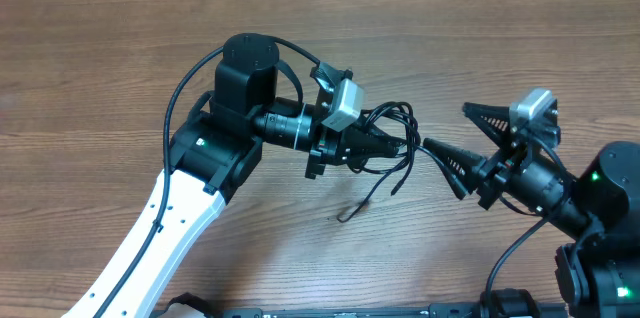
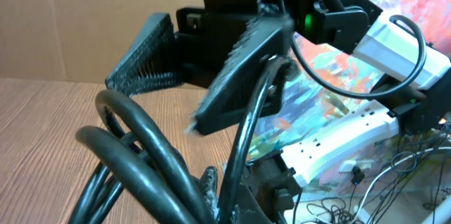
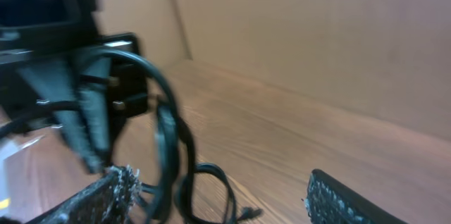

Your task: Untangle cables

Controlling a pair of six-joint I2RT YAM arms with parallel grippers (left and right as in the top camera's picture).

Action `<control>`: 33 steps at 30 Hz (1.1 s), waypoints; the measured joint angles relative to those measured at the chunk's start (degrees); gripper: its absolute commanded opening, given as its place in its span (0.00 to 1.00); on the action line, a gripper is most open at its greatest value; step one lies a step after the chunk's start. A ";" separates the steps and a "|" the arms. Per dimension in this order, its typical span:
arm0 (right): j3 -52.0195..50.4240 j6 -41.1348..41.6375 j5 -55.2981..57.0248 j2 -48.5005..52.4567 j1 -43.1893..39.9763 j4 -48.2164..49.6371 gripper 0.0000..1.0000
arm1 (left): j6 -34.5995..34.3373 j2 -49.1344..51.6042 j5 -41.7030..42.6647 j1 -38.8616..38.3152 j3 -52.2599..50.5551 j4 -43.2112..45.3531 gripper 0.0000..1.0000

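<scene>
Above the wooden table point(image 1: 100, 58), left hand point(image 1: 388, 144) clamps the cables point(image 1: 398, 108); right hand point(image 1: 445, 126) gapes just beside them.

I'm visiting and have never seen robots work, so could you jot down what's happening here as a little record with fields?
Surface: wooden table
Objects: thin black cables, bunched in loops, one end trailing on the table
Left gripper: shut on the cables
Right gripper: open, close beside the bundle, holding nothing
Status: cables not yet untangled
</scene>
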 measured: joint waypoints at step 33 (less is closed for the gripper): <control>0.02 -0.92 -9.77 2.75 0.46 7.34 0.51 | 2.62 0.00 -3.85 -15.30 0.00 0.61 0.04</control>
